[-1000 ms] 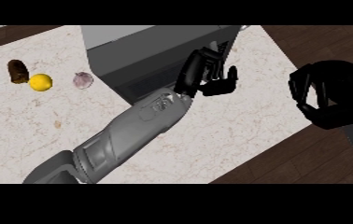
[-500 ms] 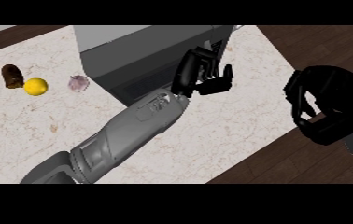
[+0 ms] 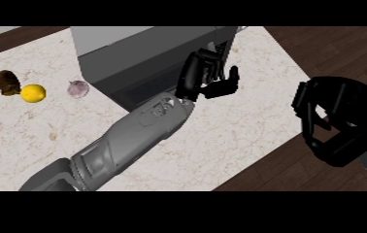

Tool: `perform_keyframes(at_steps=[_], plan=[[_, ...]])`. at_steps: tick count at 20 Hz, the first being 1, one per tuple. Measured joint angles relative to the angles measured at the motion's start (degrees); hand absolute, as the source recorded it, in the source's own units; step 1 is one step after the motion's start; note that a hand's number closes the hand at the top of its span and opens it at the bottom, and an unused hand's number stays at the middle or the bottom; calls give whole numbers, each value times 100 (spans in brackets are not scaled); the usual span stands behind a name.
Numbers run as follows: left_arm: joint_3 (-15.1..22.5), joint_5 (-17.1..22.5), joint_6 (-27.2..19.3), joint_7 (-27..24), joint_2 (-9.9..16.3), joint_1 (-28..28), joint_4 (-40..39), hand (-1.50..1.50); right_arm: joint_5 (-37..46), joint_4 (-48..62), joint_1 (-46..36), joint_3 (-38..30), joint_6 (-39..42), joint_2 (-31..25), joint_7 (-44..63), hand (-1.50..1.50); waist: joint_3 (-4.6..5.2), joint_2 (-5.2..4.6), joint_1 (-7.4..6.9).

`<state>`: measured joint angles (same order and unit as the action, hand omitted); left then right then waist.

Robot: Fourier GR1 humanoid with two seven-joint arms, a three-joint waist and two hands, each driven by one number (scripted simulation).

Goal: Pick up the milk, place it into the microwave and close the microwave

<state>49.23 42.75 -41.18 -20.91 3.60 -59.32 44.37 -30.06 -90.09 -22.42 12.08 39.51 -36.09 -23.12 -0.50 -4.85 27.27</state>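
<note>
Left hand (image 3: 204,79) sits against the front right corner of the microwave (image 3: 143,57), its forearm stretching up from the lower left across the pale tabletop (image 3: 237,130). Its fingers are bent, curling over in front of the dark front face, with the thumb sticking out to the right, and they wrap around nothing I can make out; it looks like a half-curled, hooked pose, not a grasp. The right hand (image 3: 333,120) hangs off the tabletop's right edge, over the dark floor, with its fingers curled inward on themselves and apparently empty.

No milk shows anywhere in the head view. My best guess is that it is already inside the microwave, though the box's interior is hidden from this steep angle, so that stays a guess. The front panel appears flush with the body, or very nearly so, but the dark face gives little to go on and I cannot say whether the door is fully latched.

What matters for the coming move is that the door face lies directly under the left hand's fingers, toward the upper left of the palm, so any last push should run into the box along that line. The left hand is by far the nearer one; the right is well apart.

Off to the left rest a yellow fruit (image 3: 32,92), a dark brown item (image 3: 8,82) and a small pale purple bulb (image 3: 77,88), clear of the action.
</note>
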Motion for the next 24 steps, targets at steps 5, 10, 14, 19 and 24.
perform_keyframes(at_steps=[5, 10, 14, 19, 24], plan=[[-179, 208, -154, 129, -159, -43, 15, 150, -5, -204, 177, 288, 165, -120, 247, 150, 14, -41, -85], [-745, 964, 161, 293, -370, 79, 300, 150, -106, -430, 423, 583, 249, -95, 416, 150, 63, -121, -254], [-800, 1408, 639, 358, -372, 105, 422, 150, -174, -638, 656, 745, 216, -11, 466, 150, 55, -121, -366], [-767, 1776, 1218, 334, -372, 148, 417, 150, -192, -930, 974, 894, 116, 120, 449, 150, 44, -81, -510], [-703, 2016, 1754, 220, -369, 232, 364, 150, -128, -1225, 1298, 1041, -24, 227, 431, 150, 46, -40, -647]])
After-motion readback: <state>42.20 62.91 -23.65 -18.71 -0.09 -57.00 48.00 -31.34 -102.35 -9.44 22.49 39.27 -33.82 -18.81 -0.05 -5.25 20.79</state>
